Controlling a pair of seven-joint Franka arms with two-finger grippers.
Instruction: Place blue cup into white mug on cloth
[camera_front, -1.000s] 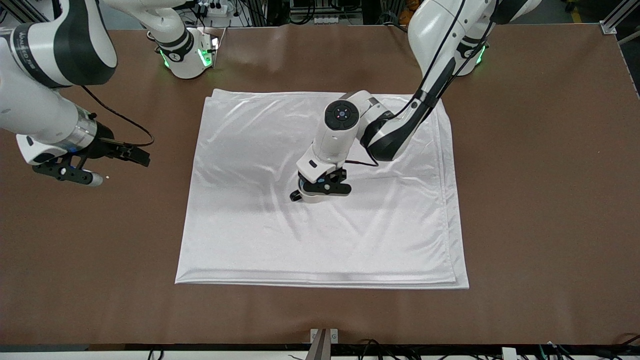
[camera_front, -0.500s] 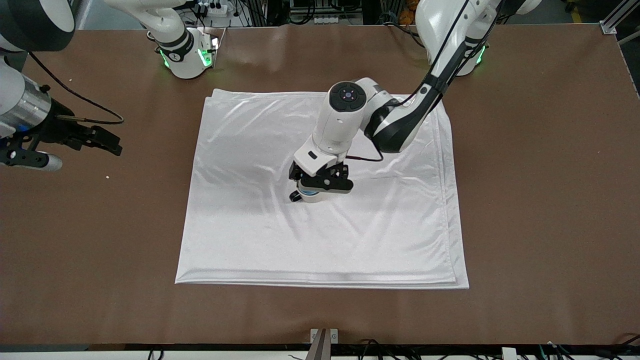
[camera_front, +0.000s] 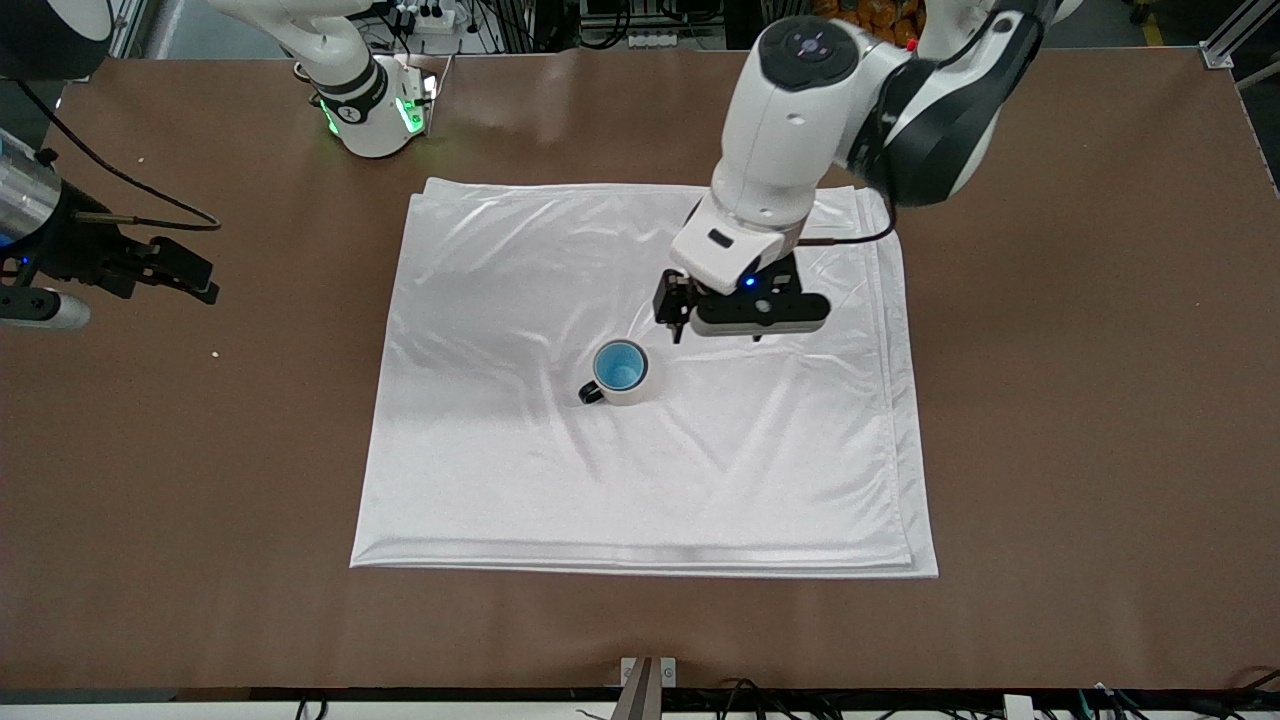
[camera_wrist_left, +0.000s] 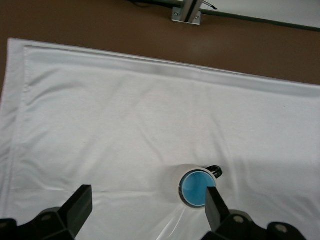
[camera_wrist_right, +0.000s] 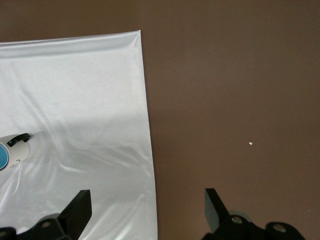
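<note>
Blue cup nested in white mug on the cloth

Centre frame, the cloth (camera_front: 640, 470) carries the white mug (camera_front: 628, 392) with the blue cup (camera_front: 620, 366) inside. Left hand (camera_front: 745, 318) hangs open above; lift it straight clear. Right hand (camera_front: 60, 300) waits open, far left of frame.

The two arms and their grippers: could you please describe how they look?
Both arms are glossy white with black joint bands, and their bases glow green. The left gripper is black under a white wrist showing a blue light. The right gripper is black beneath a silver cuff, with a thin black cable looping alongside.
</note>
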